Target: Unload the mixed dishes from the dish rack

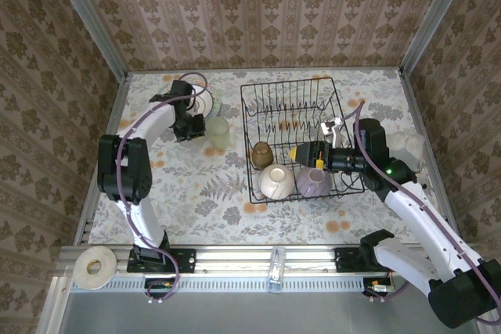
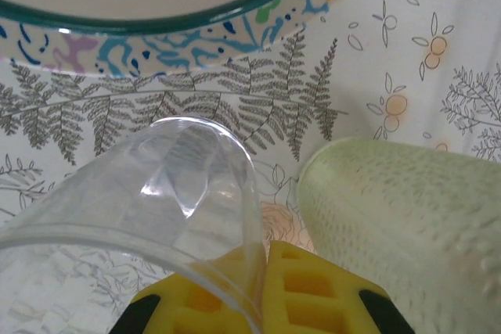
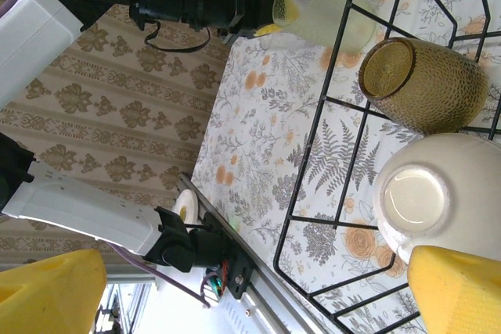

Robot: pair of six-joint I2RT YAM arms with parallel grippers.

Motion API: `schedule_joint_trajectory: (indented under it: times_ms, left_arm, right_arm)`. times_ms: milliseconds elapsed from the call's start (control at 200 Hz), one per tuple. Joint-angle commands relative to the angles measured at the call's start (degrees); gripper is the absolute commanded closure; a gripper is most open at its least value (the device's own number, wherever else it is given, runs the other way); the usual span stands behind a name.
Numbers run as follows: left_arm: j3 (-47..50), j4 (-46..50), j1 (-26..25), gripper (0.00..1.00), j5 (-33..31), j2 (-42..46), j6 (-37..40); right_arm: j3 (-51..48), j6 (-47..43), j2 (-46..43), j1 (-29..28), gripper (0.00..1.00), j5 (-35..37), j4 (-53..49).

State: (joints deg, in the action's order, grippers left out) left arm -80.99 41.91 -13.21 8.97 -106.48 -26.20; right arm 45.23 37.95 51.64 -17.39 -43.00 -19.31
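The left gripper [image 1: 190, 128] is pressed together on the wall of the clear glass [image 2: 156, 209], left of the dish rack [image 1: 286, 81]. The pale-green cup [image 1: 217, 132] stands on the surface [image 1: 196, 189] between it and the rack. The right gripper [image 1: 304, 154] hangs spread over the rack's near part. The amber cup [image 1: 262, 154], cream bowl [image 1: 275, 181] and lilac bowl [image 1: 311, 181] sit inside the rack.

Aluminium rail [image 1: 235, 257] runs along the near edge. White ring [image 1: 98, 266], probably a tape roll, sits at its left end, with a small clear item [image 1: 275, 267] mid-rail. Beyond the rail: fern-print tablecloth [image 1: 211, 193], then damask wallpaper [image 1: 266, 13].
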Motion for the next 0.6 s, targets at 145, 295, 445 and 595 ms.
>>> schedule_joint_trajectory:
  times_ms: [145,295,445,595]
  left_arm:
    - [-1.3,0.6,-0.4,0.90,-0.4,-0.9,-1.4]
    - [-1.0,0.6,-0.3,0.82,-0.5,1.1,-1.1]
    - [-0.9,1.0,-0.3,0.71,-0.8,3.7,-1.1]
    - [-0.8,1.9,-0.2,0.62,-1.2,5.8,-0.9]
  right_arm:
    - [-0.8,1.6,-2.5,0.2,0.00,1.1,-1.9]
    - [-1.3,2.3,-3.5,0.2,0.00,1.1,-1.9]
    - [-1.6,3.1,-4.3,0.1,0.00,0.9,-1.8]
    - [-2.0,3.5,-6.0,0.1,0.00,1.2,-2.0]
